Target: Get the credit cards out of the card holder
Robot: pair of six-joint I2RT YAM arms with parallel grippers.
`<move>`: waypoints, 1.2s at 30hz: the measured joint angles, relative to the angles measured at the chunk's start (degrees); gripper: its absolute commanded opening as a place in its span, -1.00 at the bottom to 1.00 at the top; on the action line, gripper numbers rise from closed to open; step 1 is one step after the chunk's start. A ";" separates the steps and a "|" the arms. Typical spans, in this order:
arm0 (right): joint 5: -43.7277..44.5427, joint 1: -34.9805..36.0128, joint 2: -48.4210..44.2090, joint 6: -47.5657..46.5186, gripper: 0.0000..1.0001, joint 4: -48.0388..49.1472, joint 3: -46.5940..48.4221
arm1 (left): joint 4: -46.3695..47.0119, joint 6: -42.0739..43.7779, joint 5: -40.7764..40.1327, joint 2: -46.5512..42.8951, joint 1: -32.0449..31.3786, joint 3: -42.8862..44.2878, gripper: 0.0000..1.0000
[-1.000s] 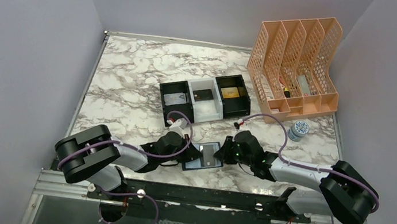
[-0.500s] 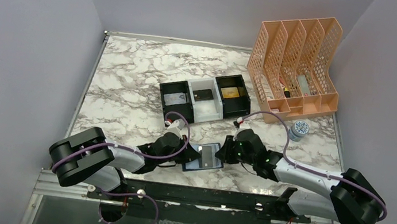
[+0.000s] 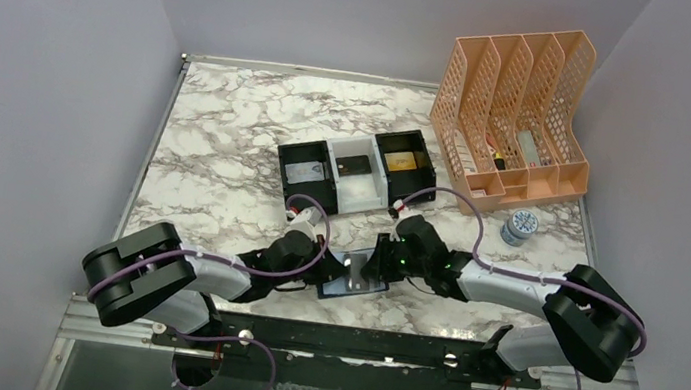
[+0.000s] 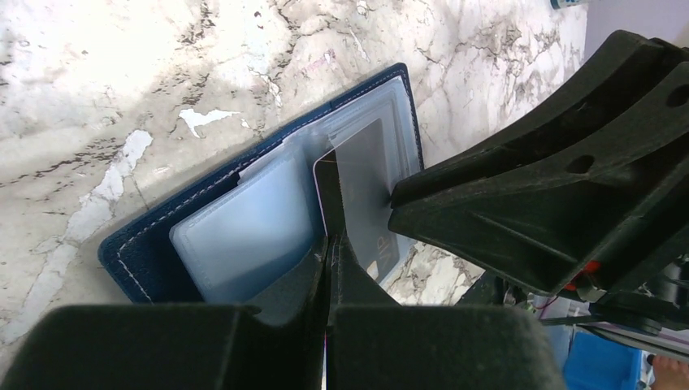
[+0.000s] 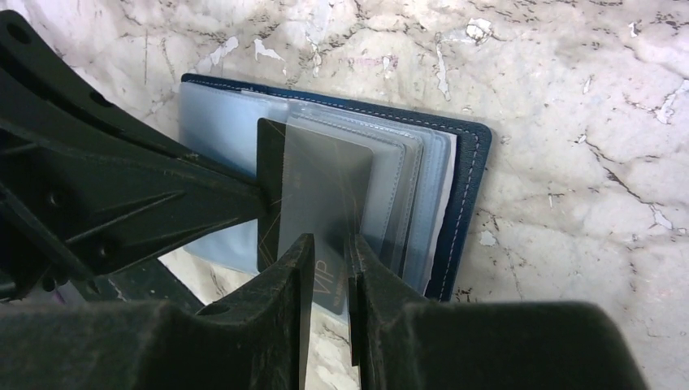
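Though half out, card (image 5: 272,154) in holder (image 5: 467,195)

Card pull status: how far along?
Done: the tray holds a silver-grey card, a dark card and a gold card. In hand: a black VIP card is half out of the open card holder, left gripper shut at its edge, right gripper over it. To do: pull it free; deeper sleeves unreadable.

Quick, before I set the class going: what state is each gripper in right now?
Left gripper: closed at the holder; what it pinches cannot be told.
Right gripper: part open over the dark card.
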 measured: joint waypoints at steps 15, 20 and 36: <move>1.53 0.07 0.66 2.23 -0.56 2.56 -0.61 | -4.72 0.81 -1.27 -3.04 -0.02 0.15 -0.34; 0.57 0.07 1.77 3.63 -0.56 5.16 -1.03 | -3.91 -0.20 -1.20 -0.72 -0.11 1.64 -0.19; 1.81 -0.35 1.86 4.37 -0.56 4.72 -0.74 | -1.97 1.01 1.29 0.33 -0.11 1.70 -0.60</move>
